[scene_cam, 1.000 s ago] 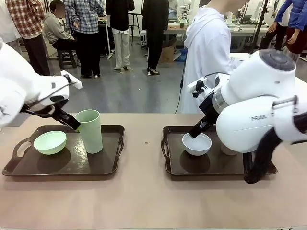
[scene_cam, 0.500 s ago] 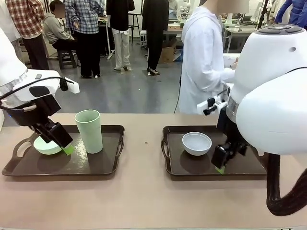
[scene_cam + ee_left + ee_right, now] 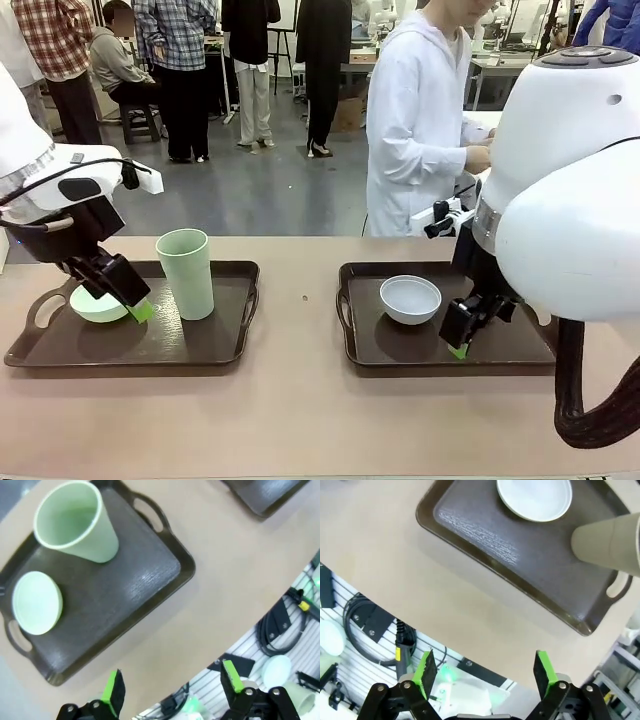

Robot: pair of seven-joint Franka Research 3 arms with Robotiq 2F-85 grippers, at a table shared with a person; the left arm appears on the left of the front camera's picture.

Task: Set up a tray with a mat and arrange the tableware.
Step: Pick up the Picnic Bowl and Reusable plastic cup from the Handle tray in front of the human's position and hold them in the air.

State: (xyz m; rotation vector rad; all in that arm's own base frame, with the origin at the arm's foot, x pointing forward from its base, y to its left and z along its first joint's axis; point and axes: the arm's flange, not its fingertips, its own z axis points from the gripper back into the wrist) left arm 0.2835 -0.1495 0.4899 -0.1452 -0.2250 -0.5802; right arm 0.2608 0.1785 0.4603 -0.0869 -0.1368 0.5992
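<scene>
**Left station.** The left end effector (image 3: 135, 308) hangs over the left tray (image 3: 130, 362) and partly covers the pale green bowl (image 3: 92, 307) in the front view. From that angle its jaw gap cannot be judged. The left wrist view settles it: the left end effector (image 3: 172, 685) is spread wide with nothing between the pads, and it is raised clear of the bench (image 3: 225, 580). That view also shows the whole bowl (image 3: 36, 602), rim up, near one handle of the tray (image 3: 185, 570). The pale green cup (image 3: 75, 522) stands upright beside the bowl without touching it. From the front the cup (image 3: 186, 272) stands mid-tray, to the right of the bowl.

**Right station.** The right end effector (image 3: 462, 338) hangs over the right tray (image 3: 400, 362), raised well clear of the white bowl (image 3: 410, 298) and not touching it. The right wrist view shows the right end effector (image 3: 484, 672) equally wide and empty. It also shows the white bowl (image 3: 535, 497) on the tray (image 3: 485, 535), and it adds the tan-brown cup (image 3: 605, 542) at the handle end, apart from the bowl. In the front view the arm's bulk covers that end of the tray.

**Surface.** Both trays have a dark, textured floor (mat or bare tray, cannot tell).

**Other.** A person in a white coat (image 3: 420, 130) stands side-on at the far edge of the bench (image 3: 300, 410).
</scene>
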